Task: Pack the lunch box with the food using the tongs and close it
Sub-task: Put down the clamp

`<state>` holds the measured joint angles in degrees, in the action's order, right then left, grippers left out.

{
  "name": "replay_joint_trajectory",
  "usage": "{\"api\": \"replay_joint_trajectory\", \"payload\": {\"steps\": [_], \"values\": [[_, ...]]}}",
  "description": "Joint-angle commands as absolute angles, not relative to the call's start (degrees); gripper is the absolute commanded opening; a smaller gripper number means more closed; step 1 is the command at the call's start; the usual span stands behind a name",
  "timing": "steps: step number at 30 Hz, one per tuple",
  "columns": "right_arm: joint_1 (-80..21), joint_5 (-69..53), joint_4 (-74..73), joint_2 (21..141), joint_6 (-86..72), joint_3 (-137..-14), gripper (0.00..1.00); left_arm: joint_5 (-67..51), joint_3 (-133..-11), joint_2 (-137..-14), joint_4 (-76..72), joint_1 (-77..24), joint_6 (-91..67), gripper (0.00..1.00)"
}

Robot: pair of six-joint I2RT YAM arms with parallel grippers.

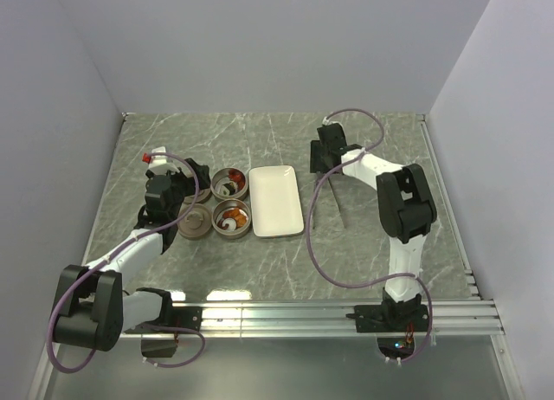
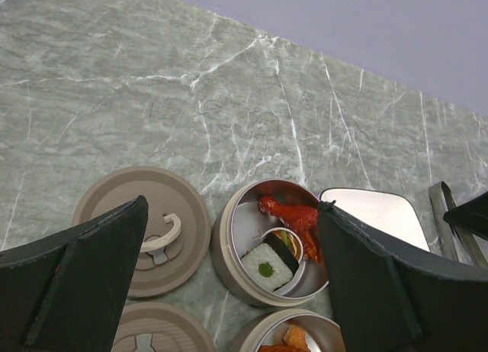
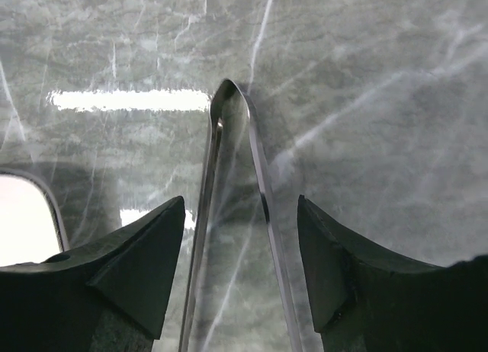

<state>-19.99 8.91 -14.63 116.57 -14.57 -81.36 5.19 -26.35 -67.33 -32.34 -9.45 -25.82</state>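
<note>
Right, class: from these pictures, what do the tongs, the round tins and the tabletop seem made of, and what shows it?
Tongs: likely polished metal; thin strips mirroring the light. Tins: probably metal, matt brownish-grey outside, dull sheen inside; coated plastic is possible. Tabletop: marble look, grey-green with white veins, glossy glare; maybe printed.

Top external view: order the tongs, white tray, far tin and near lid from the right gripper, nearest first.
1. tongs, lying just below the right gripper.
2. white tray, left of the tongs.
3. far tin, just left of the tray.
4. near lid, farthest left, beside the near tin.
</note>
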Motion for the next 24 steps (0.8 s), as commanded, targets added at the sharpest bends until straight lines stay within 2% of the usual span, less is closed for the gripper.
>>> {"api": "replay_joint_trajectory", "payload": {"steps": [1,6,12,19,24], "values": [[-19.86,10.81,-9.33,107.86,-15.03,-78.68,0.68,3.96,-27.33,-66.0,-35.94,-9.23,-26.37,1.0],[-20.39,11.07,-2.56,100.3,-14.59,-71.74,0.69,4.04,-27.95,-66.8,-35.33,-9.23,-26.19,0.99],[-20.66,4.84,8.95,89.92,-13.71,-62.68,0.69,5.89,-28.3,-67.06,-33.75,-9.23,-25.84,0.99],[-20.65,-1.56,14.66,85.09,-12.39,-60.38,0.69,5.8,-27.86,-63.81,-30.77,-9.75,-20.41,0.98],[-20.3,-6.4,16.96,82.27,-11.52,-58.54,0.69,5.62,-28.3,-67.14,-31.64,-10.02,-11.52,0.97]]}}
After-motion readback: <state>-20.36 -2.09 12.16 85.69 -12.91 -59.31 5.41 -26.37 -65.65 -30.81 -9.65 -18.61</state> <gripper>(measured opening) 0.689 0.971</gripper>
